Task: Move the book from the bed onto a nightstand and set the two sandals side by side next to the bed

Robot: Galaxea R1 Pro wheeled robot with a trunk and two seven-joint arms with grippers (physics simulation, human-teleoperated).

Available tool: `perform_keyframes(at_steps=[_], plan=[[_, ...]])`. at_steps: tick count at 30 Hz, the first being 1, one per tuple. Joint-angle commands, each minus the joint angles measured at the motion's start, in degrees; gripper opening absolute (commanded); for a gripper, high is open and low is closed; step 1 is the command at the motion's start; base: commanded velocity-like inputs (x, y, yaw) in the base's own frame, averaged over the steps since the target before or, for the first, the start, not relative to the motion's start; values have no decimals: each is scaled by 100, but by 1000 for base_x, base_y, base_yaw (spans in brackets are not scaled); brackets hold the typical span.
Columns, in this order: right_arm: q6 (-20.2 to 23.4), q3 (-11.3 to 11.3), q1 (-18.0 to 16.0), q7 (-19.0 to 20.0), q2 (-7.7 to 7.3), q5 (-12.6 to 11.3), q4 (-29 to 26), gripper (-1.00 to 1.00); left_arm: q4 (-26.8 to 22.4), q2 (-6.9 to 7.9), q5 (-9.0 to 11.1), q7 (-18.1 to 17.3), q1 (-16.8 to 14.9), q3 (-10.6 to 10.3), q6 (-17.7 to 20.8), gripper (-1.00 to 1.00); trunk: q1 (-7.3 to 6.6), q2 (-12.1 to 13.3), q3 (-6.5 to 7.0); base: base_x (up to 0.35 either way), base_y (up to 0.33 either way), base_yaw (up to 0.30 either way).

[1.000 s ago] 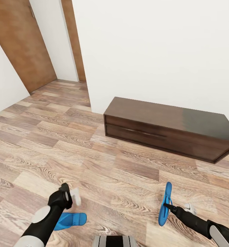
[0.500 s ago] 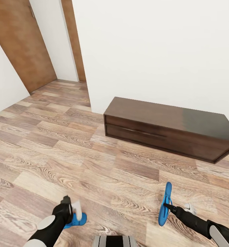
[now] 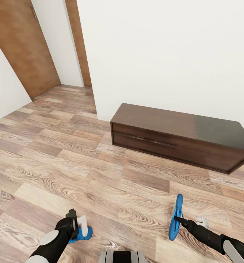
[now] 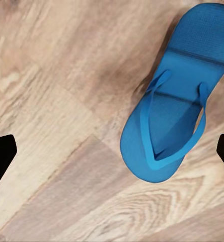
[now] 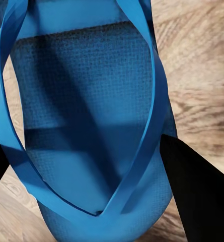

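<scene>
One blue sandal (image 3: 82, 234) lies flat on the wood floor, strap side up (image 4: 167, 116). My left gripper (image 3: 77, 221) hangs open just above it, its fingertips (image 4: 1, 156) wide apart and clear of the sandal (image 4: 112, 154). The other blue sandal (image 3: 176, 217) hangs on edge above the floor, with my right gripper (image 3: 184, 220) shut on it. Seen from that wrist, its sole and straps (image 5: 86, 91) sit between the two dark fingers (image 5: 197, 196). The bed, the book and the nightstand are out of view.
A long low dark cabinet (image 3: 180, 138) stands against the white wall ahead. A brown door (image 3: 23, 47) is at the far left beyond open plank floor (image 3: 63, 157). My base (image 3: 118, 256) shows at the bottom edge.
My left gripper came down and back over the sandal on the floor, then held nearly still. The right arm and its sandal have not moved.
</scene>
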Motion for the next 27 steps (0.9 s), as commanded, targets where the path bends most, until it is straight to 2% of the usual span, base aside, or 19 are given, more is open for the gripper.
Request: perform_keyframes(at_steps=[1, 6, 27], plan=[[46, -5, -2, 4, -1, -42, -1, -100, -10, 2, -41, -39, 0, -11, 20, 100, -1, -2, -4, 0, 0, 0], [47, -6, -2, 4, -2, -42, -1, -100, -10, -5, -39, -35, -1, -11, 36, 100, -1, -2, -4, 0, 0, 0], [52, -6, -2, 4, -10, -42, -18, -100, -26, -22, -39, -22, -2, -19, 60, 100, 53, -30, -470, 0, 0, 0]])
